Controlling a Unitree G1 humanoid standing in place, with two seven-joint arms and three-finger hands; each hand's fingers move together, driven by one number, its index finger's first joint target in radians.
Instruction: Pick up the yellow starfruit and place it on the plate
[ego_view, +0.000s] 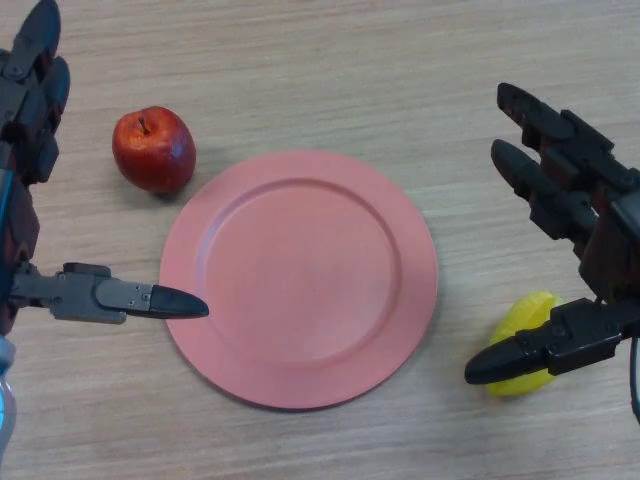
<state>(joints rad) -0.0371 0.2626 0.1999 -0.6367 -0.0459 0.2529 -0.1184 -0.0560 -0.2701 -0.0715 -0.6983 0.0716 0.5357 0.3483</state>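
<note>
Right hand (590, 240) at the view's right edge, fingers (545, 185) spread wide and straight, holding nothing; its thumb crosses in front of the yellow ridged starfruit (522, 325). Starfruit lies on the light wooden bench (330, 70), just right of the round pink plate (300, 275), apart from its rim. Left hand (30, 130) at the left edge, fingers extended upward, thumb tip reaching to the plate's left rim, empty. Red apple (153, 148) sits close beside the plate's upper-left rim.
</note>
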